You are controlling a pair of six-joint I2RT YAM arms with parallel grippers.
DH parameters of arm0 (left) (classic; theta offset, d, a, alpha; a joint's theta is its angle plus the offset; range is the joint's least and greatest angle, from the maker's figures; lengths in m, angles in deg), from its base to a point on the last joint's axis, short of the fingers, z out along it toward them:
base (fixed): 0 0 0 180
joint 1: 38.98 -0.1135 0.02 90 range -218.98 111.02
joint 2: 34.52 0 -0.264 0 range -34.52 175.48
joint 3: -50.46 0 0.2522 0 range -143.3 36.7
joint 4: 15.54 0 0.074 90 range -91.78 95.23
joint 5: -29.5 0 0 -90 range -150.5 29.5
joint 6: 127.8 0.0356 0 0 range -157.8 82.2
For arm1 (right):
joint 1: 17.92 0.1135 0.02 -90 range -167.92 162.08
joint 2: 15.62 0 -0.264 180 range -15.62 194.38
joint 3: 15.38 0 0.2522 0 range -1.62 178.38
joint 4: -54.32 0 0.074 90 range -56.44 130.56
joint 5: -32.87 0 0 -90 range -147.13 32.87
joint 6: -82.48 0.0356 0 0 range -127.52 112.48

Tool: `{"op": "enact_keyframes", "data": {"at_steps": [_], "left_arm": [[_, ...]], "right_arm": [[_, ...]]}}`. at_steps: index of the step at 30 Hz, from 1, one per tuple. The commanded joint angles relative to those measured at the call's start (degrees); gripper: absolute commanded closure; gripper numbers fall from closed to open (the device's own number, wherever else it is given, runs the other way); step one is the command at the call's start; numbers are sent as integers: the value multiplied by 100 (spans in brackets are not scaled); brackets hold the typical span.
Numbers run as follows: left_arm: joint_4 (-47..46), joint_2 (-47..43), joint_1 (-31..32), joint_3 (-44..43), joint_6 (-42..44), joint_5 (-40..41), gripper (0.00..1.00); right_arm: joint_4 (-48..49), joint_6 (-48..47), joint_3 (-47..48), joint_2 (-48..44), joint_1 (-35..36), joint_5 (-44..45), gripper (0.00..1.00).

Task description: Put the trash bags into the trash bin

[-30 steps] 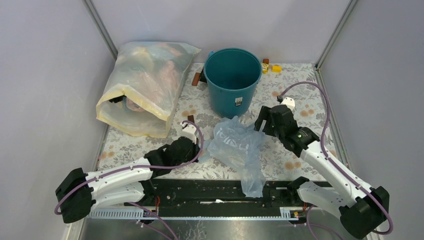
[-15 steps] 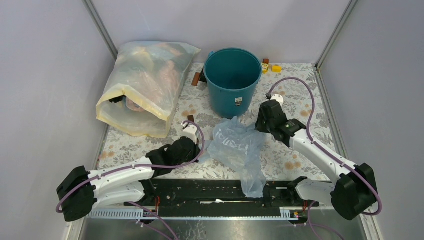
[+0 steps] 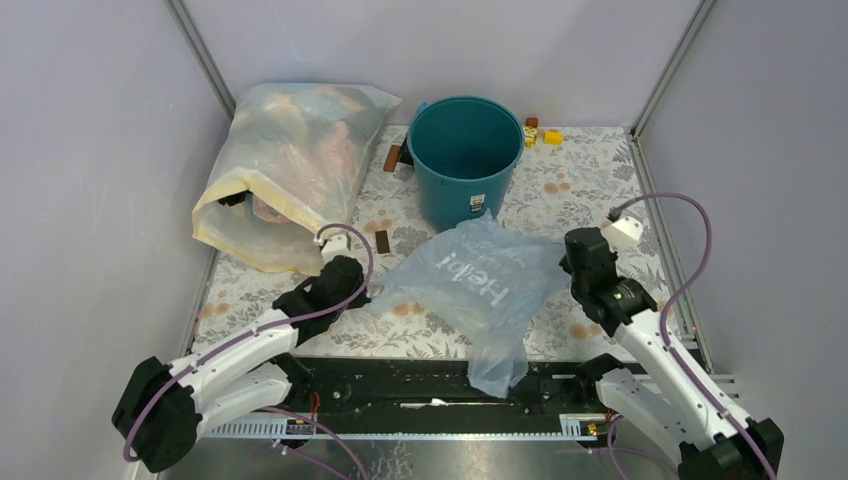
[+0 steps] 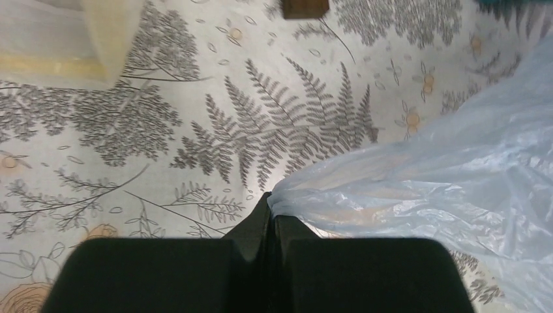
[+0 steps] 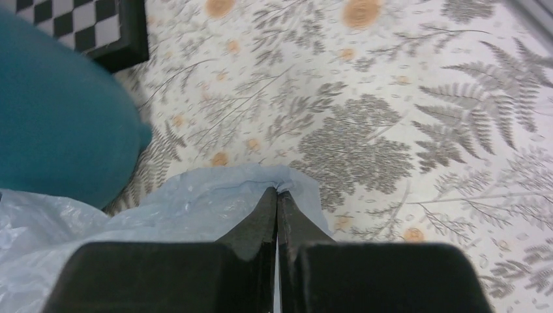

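Trash bag gripped at both side edges.
Left hand clenched on its left edge, right hand clenched on its right edge; it lay spread out by the table's front edge, just before the bin.

The bag is pale blue, the bin teal.

Our left arm stretched low and forward, left gripper pinched tight on a corner of the trash bag, our right arm bent at the elbow, right gripper clamped on the opposite edge, wrists angled downward
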Motion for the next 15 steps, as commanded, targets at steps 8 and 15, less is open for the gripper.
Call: {"op": "enact_keyframes", "data": {"at_steps": [8,15], "left_arm": [[-65,-404,-633,-3,-43,-235,100],[-1148,-214,-634,234,690,-1692,100]], "right_arm": [[-1204,1436,-205,-835,-127,1712,77],[740,-1634,-318,-1275,-128,-2309,27]]}}
